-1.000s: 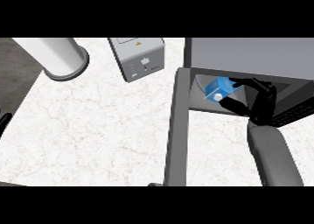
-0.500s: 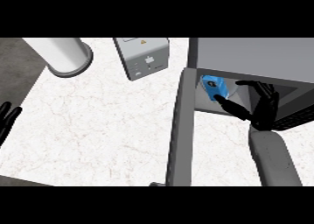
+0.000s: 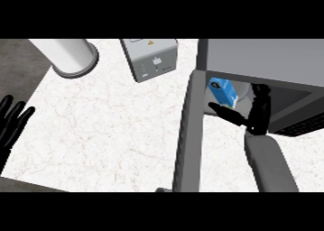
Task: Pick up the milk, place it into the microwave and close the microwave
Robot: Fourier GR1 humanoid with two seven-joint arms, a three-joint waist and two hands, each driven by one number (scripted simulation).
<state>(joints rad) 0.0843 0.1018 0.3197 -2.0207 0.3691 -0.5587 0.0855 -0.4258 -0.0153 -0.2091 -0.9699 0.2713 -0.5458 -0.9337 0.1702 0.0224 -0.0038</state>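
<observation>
Your right hand (image 3: 255, 119) is open and holds nothing. Its fingers (image 3: 261, 95) point straight into the microwave (image 3: 270, 58) and the thumb (image 3: 225, 112) is spread out to its left. The milk (image 3: 222, 89) lies on its side just beyond the thumb tip, inside the mouth of the microwave near the hinge side. It looks apart from the hand, though the gap is narrow.

The hand is spread like this, I judge, because the carton has been let go and the fingers need to come out without catching it. The door (image 3: 189, 135) stands wide open to the left of your forearm, edge-on to you, so the arm has a free lane in and out.

A second ago the fingers were curled round the milk. Half a second ago they were loosening. Now they are straight, and the carton sits clear of the palm.

Your left hand (image 3: 6, 126) rests open, fingers up, far to the left past the counter (image 3: 104, 122) edge. It shows more fully now than it did a second ago.

The placing looks done. The door is not yet closed, and the right hand must leave the opening first.
</observation>
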